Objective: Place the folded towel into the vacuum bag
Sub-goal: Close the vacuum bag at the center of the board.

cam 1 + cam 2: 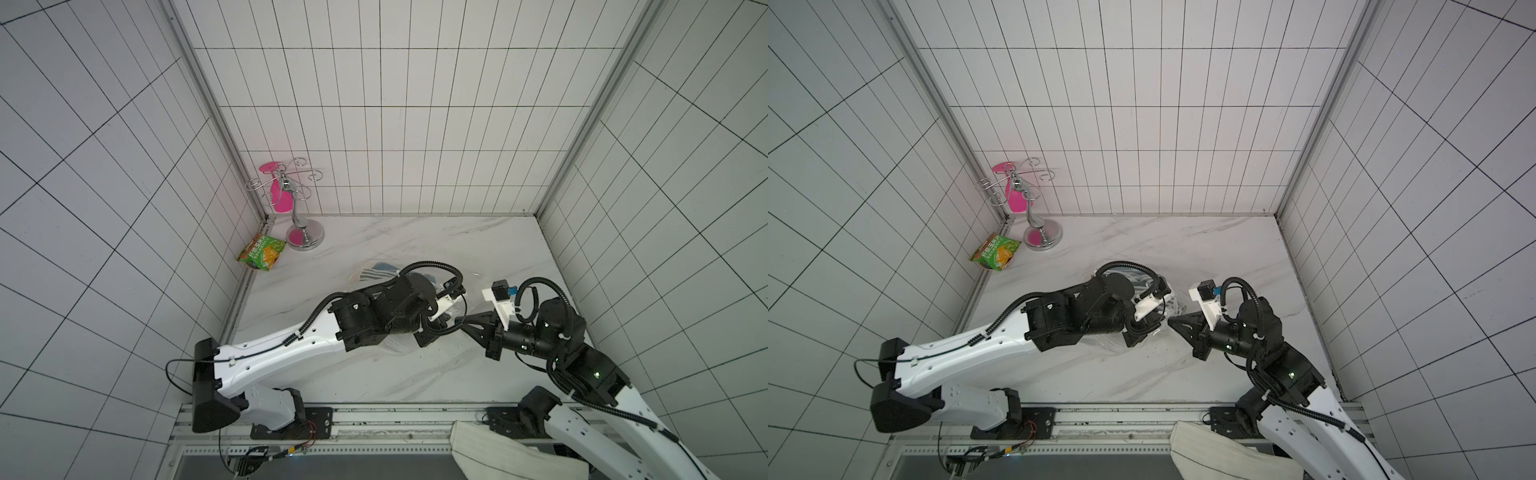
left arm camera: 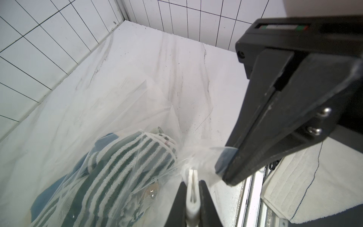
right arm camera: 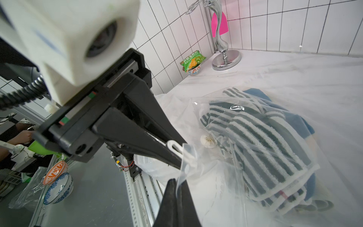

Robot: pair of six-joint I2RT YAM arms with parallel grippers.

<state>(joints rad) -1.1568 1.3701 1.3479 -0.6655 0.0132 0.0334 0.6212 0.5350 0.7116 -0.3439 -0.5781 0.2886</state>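
Left tool (image 2: 193, 183) and right tool (image 3: 177, 181) clamped, tips near.

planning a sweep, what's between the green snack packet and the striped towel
Just bare marble tabletop, then the clear vacuum bag wrapping the striped towel; both top views show it.

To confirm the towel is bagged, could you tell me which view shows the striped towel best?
The right wrist view: the striped towel lies almost whole inside the clear vacuum bag. The left wrist view shows part of it; in both top views the left arm hides most.
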